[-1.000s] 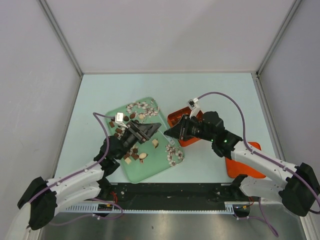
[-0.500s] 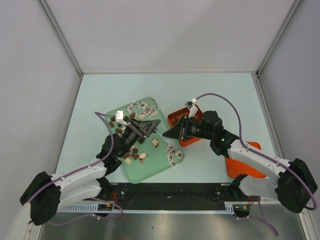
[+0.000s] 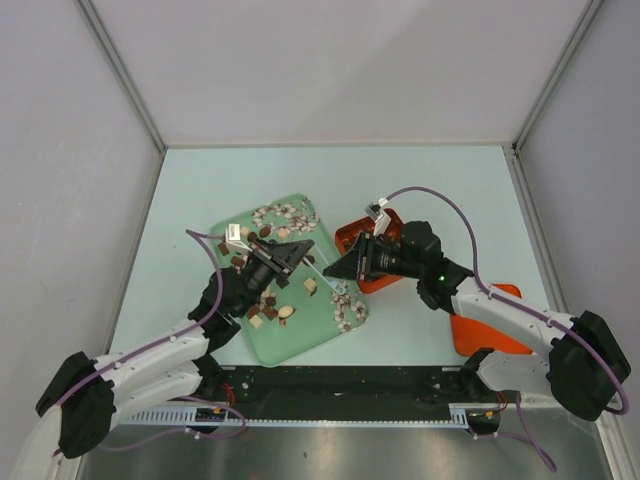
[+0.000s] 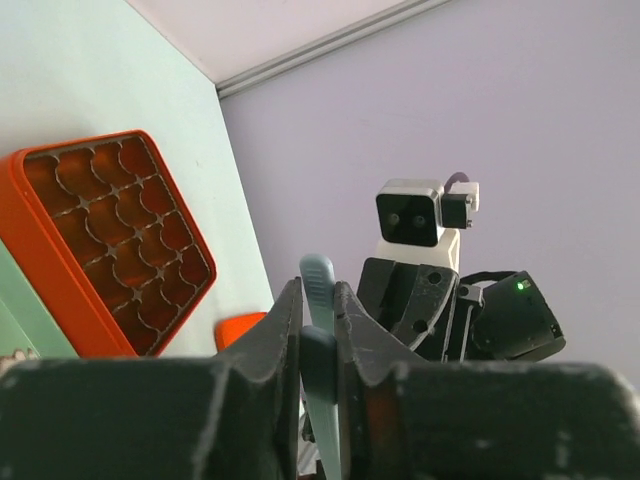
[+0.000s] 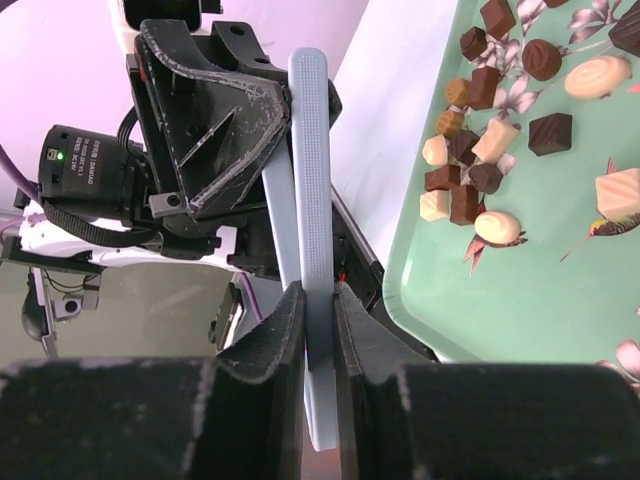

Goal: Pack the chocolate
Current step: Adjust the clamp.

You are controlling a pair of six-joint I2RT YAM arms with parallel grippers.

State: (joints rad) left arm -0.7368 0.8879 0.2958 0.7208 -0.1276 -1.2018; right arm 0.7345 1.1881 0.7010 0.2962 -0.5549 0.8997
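1. Left hand point(image 4: 318, 335) — clenched on the pale blue tweezers point(image 5: 309, 140). In the left wrist view the tool's tip stood up between the two black fingers.
2. Right hand point(image 5: 318, 305) — also clamped on the tweezers, at their other end. The two hands faced each other tip to tip above the right part of the green tray point(image 3: 300, 335), with the tool bridging them.
3. The chocolate point(image 5: 478, 150) — dark, light brown and cream pieces lay loose on the tray. One cluster lay under the left arm, and others were scattered toward the tray's far end and right edge. Neither hand held a piece.
4. Orange box point(image 4: 110, 230) — it sat on the bench point(image 3: 200, 190) just beside the tray, partly hidden under the right arm. Every cell visible in the left wrist view looked empty. A separate orange piece point(image 3: 482, 338), possibly the lid, lay near the right arm's base.
5. Progress — judged barely begun. No piece appeared to be packed, and the tool was held by both hands at once, apparently mid-handover. One hand had yet to let go, and every piece remained to be lifted into a cell.
6. Change from the earlier frame — a second before, the left hand's jaws stood wide apart at the tool; here they had closed on it. The right hand's grip was unchanged. The chocolate, tray and box lay where they had been.
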